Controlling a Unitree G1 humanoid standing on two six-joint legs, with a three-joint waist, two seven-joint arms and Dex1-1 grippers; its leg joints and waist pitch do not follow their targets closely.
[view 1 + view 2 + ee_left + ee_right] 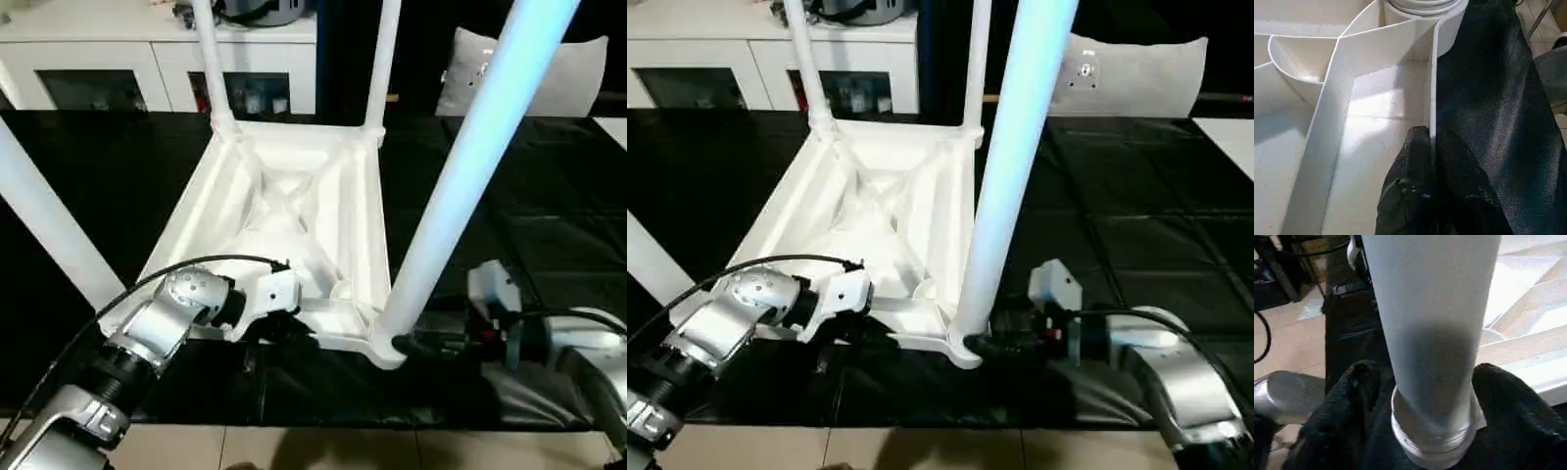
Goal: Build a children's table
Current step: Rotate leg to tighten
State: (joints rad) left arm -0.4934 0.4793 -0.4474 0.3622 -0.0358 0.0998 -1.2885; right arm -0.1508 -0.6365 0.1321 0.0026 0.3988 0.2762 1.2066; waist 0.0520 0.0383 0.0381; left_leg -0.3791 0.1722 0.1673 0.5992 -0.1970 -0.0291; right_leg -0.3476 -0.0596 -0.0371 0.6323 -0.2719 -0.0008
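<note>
Plastic children's table (294, 196), upturned: light, stiff, slick
Left hand (1432, 139) pinching rim (1432, 73); right hand (1430, 382) spread either side of near leg (470, 166) at flared base, likely surest hold

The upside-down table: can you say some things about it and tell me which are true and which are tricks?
1. The tabletop lies with its ribbed underside up. True.
2. The left gripper pinches the tabletop's rim. True.
3. The tabletop sits on a red cloth. False: the cover is black.
4. The right gripper has its fingers on either side of the near right leg at its base. True.
5. That leg lies flat on the table. False: it stands in its corner socket.
</note>
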